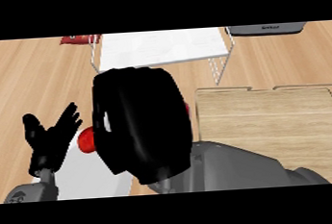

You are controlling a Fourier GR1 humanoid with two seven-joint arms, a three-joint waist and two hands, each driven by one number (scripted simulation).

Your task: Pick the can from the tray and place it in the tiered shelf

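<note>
So tray (269, 127) w/o can.

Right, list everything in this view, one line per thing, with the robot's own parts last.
Tiered shelf: one, white top with thin metal legs, upper middle of the counter.
Tray: one, light wood with a raised rim, right side, nothing showing on its visible part.
Red object: one, round, only partly visible beside the right hand, left of centre; cannot tell what it is.
Red item: one, at the top edge left of the shelf, mostly cut off.
Grey appliance: one, dark grey, top right edge, partly cut off.
Counter: one, light wood.
Left hand: one, black, open, fingers up, lower left.
Right hand: one, black, centre, back toward the camera, fingers hidden.
</note>
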